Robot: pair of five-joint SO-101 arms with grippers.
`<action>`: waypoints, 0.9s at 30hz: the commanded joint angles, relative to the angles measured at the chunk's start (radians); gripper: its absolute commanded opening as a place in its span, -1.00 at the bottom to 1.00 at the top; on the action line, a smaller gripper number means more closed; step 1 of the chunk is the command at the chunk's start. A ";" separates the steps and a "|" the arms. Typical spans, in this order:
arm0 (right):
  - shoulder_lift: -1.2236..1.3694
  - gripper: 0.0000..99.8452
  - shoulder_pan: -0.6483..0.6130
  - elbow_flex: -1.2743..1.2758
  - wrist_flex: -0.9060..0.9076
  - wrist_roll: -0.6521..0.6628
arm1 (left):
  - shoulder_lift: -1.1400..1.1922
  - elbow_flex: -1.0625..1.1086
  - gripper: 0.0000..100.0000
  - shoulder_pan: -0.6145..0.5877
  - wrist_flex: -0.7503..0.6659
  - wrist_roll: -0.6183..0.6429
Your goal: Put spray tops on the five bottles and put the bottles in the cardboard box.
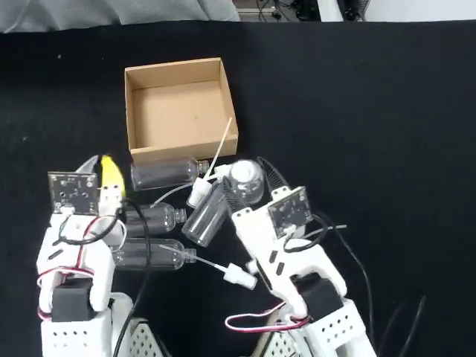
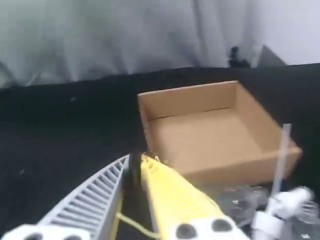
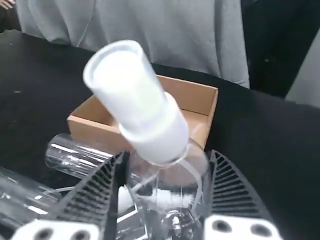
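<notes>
Held bottle [image 3: 152, 200]: upright, long axis vertical, its white spray top [image 3: 136, 102] tilted; just in front of the cardboard box [image 1: 178, 147].
Right claw [image 3: 167, 155]: closed around that bottle's body, arm angled forward from its base.
Left claw [image 2: 134, 161]: tips together, empty, near the box's corner.
Lying bottles [image 1: 160, 175]: three crosswise, necks toward the right arm; a fourth slanted.
High view: loose top [image 1: 239, 277] on the bench [image 1: 387, 111].

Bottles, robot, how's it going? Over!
Right gripper shut on topped bottle. Left gripper shut, empty. Cardboard box holds no bottles yet. Four bottles lying between arms.
</notes>
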 commanded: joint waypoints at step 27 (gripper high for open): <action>-0.067 -0.68 0.037 -0.470 0.295 0.041 | -0.002 0.200 -0.94 -0.189 -0.012 -0.012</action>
